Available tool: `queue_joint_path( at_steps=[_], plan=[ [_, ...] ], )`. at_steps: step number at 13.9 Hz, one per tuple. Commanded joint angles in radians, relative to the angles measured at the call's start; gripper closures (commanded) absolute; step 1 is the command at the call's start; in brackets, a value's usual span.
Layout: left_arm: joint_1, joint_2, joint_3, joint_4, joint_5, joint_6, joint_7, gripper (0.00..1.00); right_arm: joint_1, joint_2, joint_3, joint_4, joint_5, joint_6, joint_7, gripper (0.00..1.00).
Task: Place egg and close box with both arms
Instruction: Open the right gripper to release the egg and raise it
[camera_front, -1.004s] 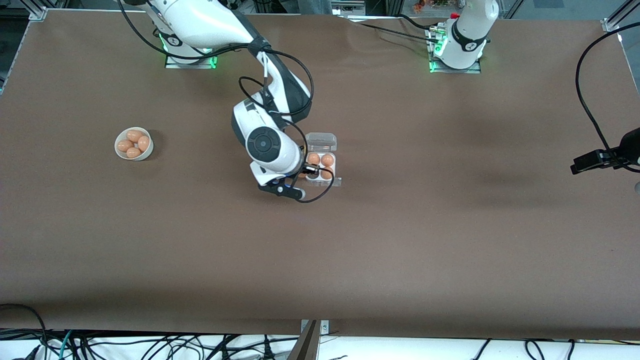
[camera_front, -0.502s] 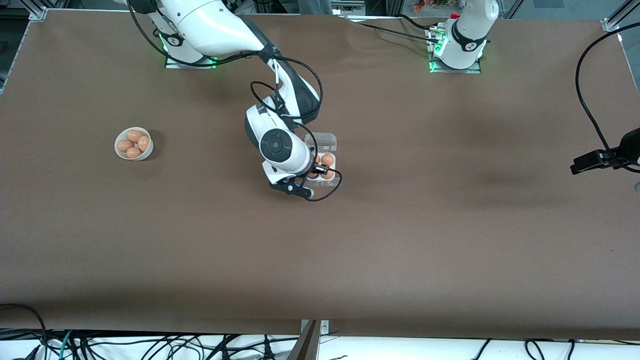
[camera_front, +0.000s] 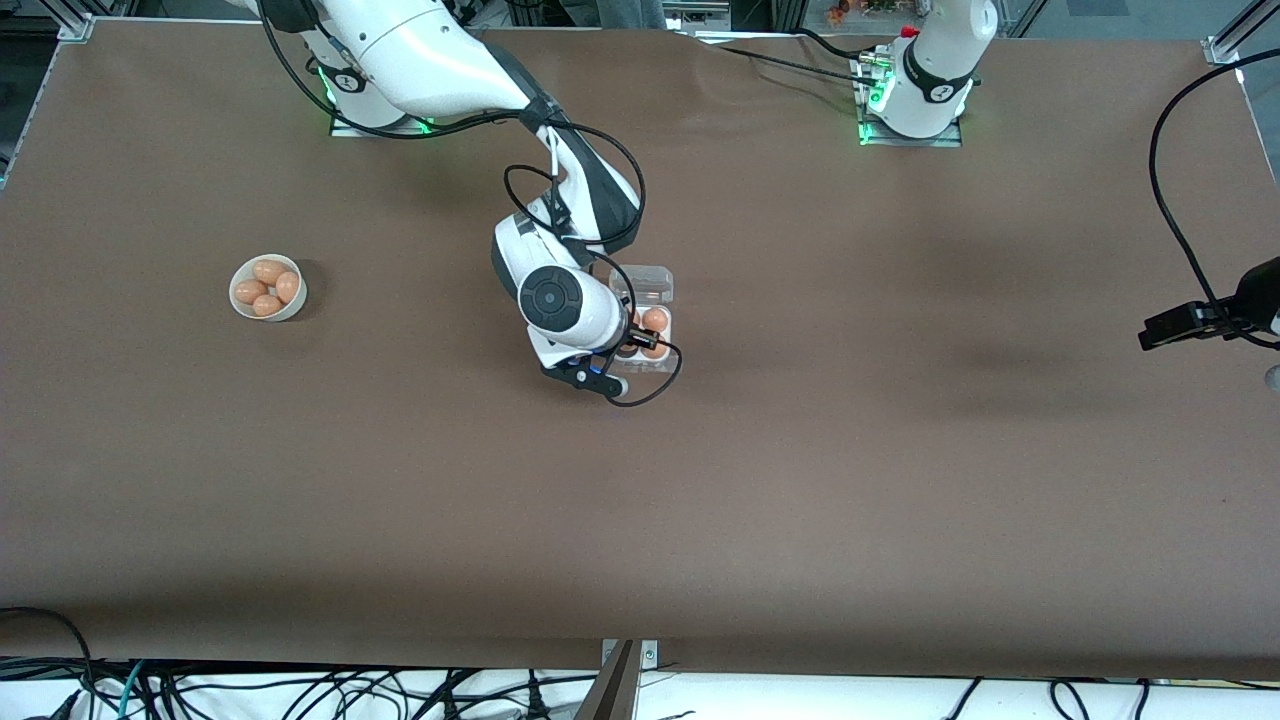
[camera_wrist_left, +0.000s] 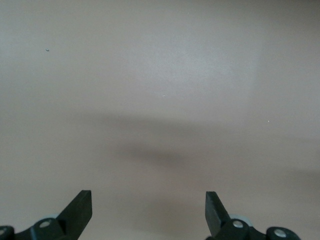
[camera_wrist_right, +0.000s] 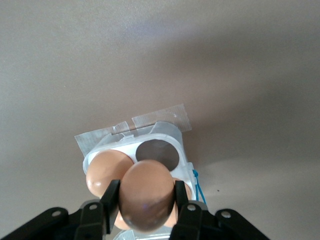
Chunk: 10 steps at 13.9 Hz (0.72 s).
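Brown tabletop (camera_front: 800, 480) carries the box (camera_front: 645, 322) near its middle, clear lid (camera_front: 643, 282) folded open on the side farther from the front camera. My right gripper (camera_wrist_right: 145, 197) hangs over the box, clenched on the egg (camera_wrist_right: 146, 194), which I see just short of an empty cup (camera_wrist_right: 158, 154); other eggs (camera_wrist_right: 105, 171) already sit in neighbouring cups. A white bowl (camera_front: 267, 288) holding four more eggs stands toward the right arm's end of the table. My left arm waits at its own end, its left gripper (camera_wrist_left: 149, 210) released, fingers wide apart over bare surface.
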Motion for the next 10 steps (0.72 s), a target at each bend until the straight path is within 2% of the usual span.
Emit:
queue_joint_path(
  at_steps=[1,4,5,6,7,8,10],
  plan=[
    [-0.003,0.011,-0.005,0.029,-0.017,-0.013,-0.006,0.00,0.000,0.028,0.006,0.031,0.017,-0.013,0.029,0.71],
    [-0.006,0.011,-0.010,0.029,-0.017,-0.015,-0.006,0.00,0.005,0.034,0.006,0.031,0.017,-0.013,0.033,0.70],
    [-0.006,0.011,-0.010,0.029,-0.017,-0.016,-0.007,0.00,0.003,0.034,0.006,0.031,0.017,-0.013,0.035,0.68],
    [-0.006,0.011,-0.010,0.029,-0.017,-0.018,-0.007,0.00,0.003,0.034,0.006,0.031,0.017,-0.013,0.036,0.61],
    [-0.006,0.011,-0.010,0.029,-0.017,-0.018,-0.007,0.00,0.005,0.034,0.006,0.031,0.015,-0.012,0.039,0.33],
    [-0.006,0.011,-0.010,0.029,-0.017,-0.018,-0.007,0.00,0.005,0.034,0.004,0.031,0.010,-0.012,0.039,0.00],
    [-0.006,0.013,-0.010,0.027,-0.017,-0.018,-0.007,0.00,0.005,0.026,0.004,0.036,0.003,-0.012,0.039,0.00]
  ],
)
